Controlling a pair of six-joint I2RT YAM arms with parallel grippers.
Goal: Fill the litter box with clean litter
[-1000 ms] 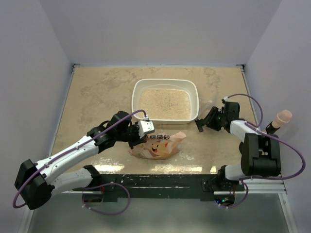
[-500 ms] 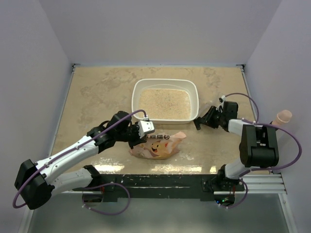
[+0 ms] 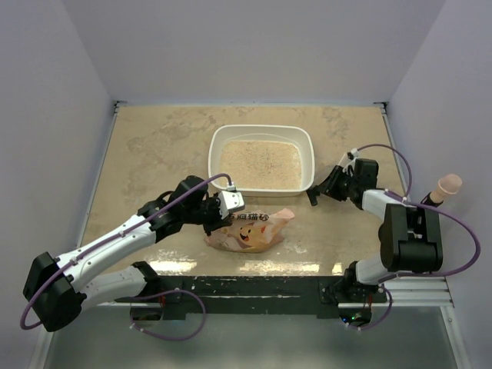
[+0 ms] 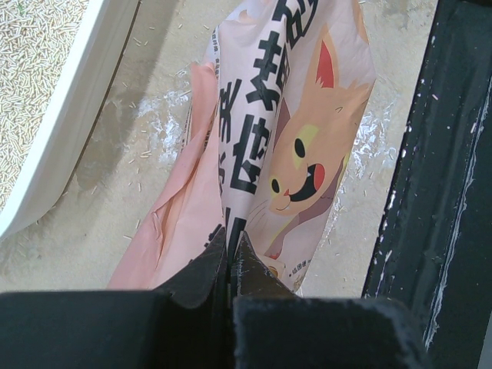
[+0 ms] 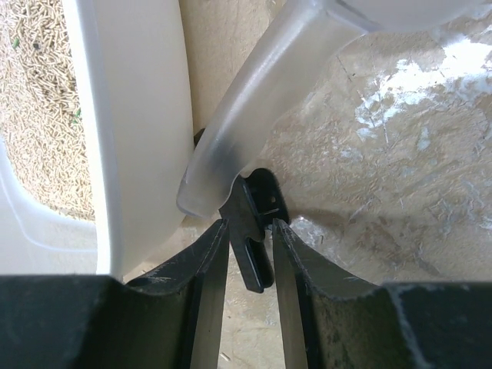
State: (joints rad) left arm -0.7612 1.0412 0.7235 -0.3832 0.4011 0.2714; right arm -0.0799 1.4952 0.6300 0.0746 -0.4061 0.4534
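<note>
Litter box [image 3: 216, 146] sits mid-table [image 3: 154, 146], its floor covered with pale litter [image 3: 261, 163]. Just off the box's near edge lies the pink bag [image 3: 250, 231] with its cartoon cat, flat on its side. The left gripper [image 4: 231, 250] is pinched tight on that bag's end, fingers pressed together with no gap. At the box's near right corner, the right gripper [image 5: 250, 231] is narrow, still partly open around a small black tab [image 5: 250, 257] on a clear plastic piece [image 5: 254, 100] that touches the box wall.

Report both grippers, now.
Left gripper: shut on the bag.
Right gripper: partly open around a small black tab.
</note>
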